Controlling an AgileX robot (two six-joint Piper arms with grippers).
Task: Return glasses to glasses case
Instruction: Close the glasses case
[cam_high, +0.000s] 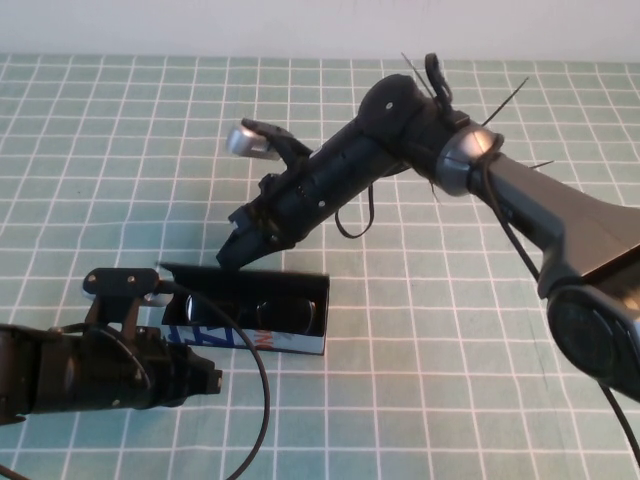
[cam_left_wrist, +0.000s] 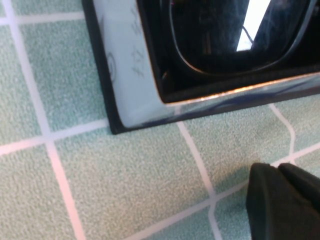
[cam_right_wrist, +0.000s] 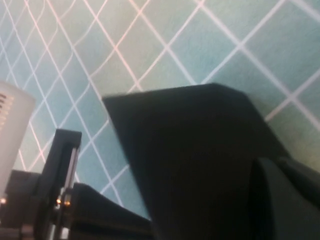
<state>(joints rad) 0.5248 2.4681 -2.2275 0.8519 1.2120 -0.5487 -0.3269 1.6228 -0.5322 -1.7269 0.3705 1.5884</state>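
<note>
A pale green tablecloth with a white grid covers the table (cam_high: 120, 120). Near the front edge, left of centre, sits the glasses case (cam_high: 250, 315), its lid (cam_right_wrist: 190, 145) raised, with the glasses (cam_left_wrist: 235, 45) lying inside. My right gripper (cam_high: 240, 248) is at the lid's back edge; I cannot tell how far its fingers are apart. My left gripper (cam_high: 205, 382) hovers near the front left corner, beside the case, its grip likewise unclear. I judge the lid should fold forward slowly, with the case kept from sliding.

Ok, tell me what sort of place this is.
Probably a robot test bench: a green checked tablecloth, one glasses case holding glasses; left gripper beside it, right gripper at its lid.
</note>
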